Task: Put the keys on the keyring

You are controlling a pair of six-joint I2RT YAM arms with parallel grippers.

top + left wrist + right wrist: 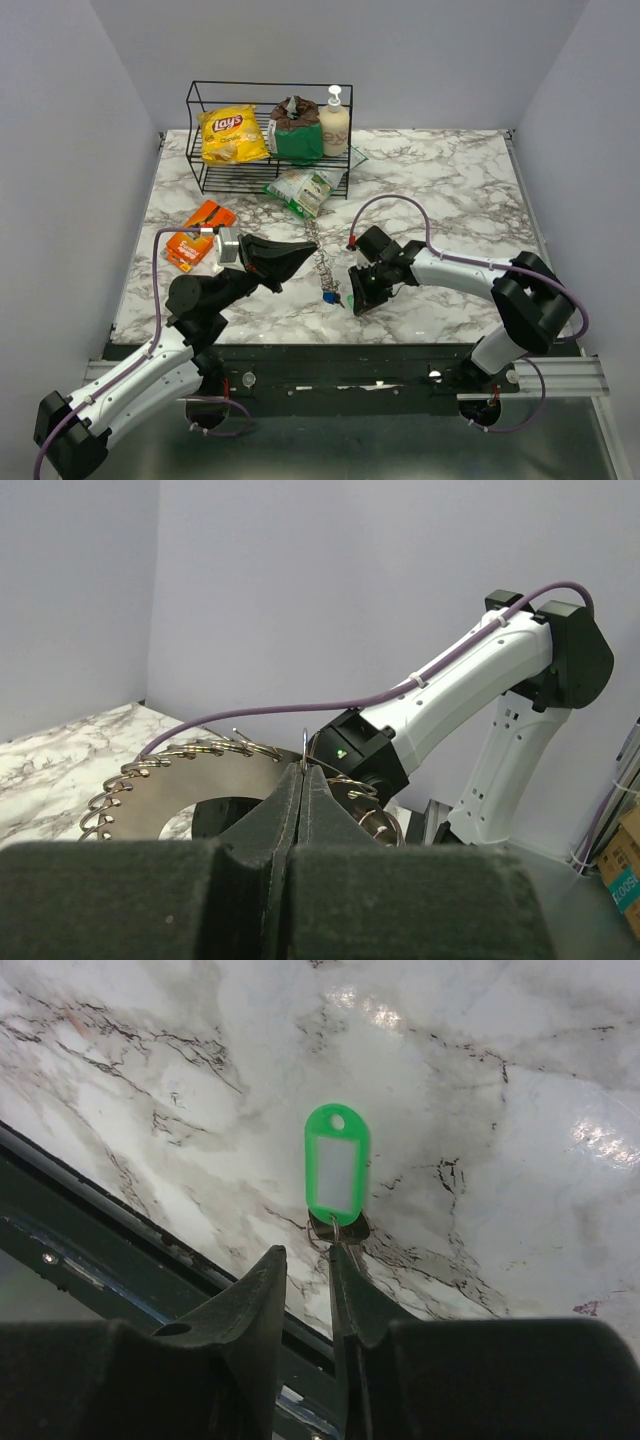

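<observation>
Two fingers of our left gripper (302, 770) are pressed together on a wire turn of the keyring (190, 750), which arcs above the table (60, 750). Our right gripper (305, 1255) stands a little apart with nothing in the gap. The green key (337, 1165) lies just beside one fingertip.

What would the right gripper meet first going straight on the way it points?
Probably the green key tag, lying on the marble table directly ahead of the right gripper; depth is unclear, so it could touch the table first.
</observation>
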